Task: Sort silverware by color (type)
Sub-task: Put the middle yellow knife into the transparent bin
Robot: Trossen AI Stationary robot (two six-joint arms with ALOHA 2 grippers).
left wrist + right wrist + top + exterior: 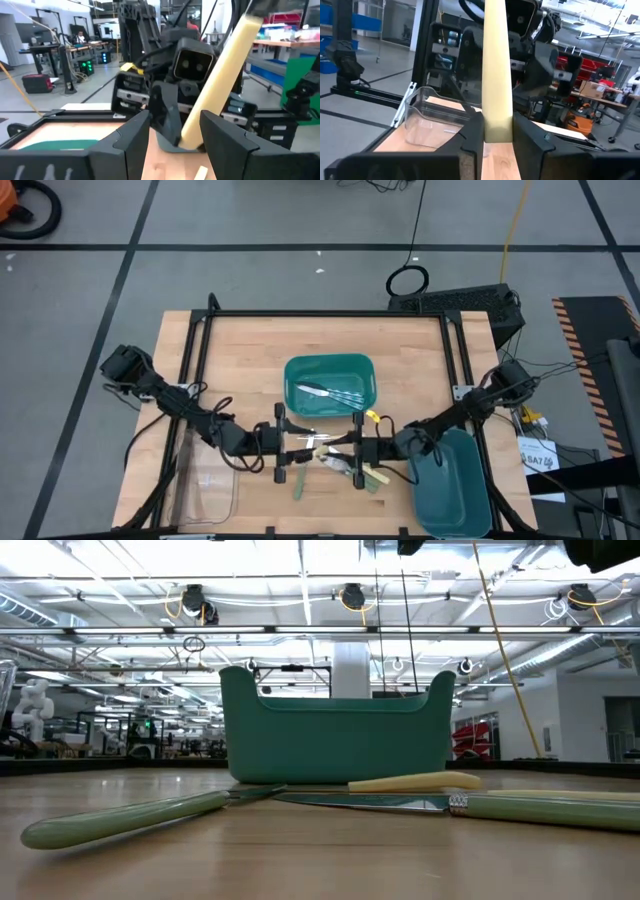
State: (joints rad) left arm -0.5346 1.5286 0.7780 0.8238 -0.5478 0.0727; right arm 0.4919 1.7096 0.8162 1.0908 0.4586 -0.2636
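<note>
Right claw (358, 450) pinches a yellow-handled piece (497, 75) just in front of the green bin (296, 370). Facing it, the left claw (283, 448) is still part open near the same piece; this looks like a handover. One claw should release only once the other grips firmly, avoiding a drop among the green-handled pieces (120, 818) on the bench (240, 360).

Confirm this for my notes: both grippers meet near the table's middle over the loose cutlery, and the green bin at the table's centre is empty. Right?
Not quite. The green bin at the centre is not empty: the high view shows silver cutlery lying in it. The rest holds: the left gripper and right gripper meet near the table's middle over the loose cutlery.
</note>
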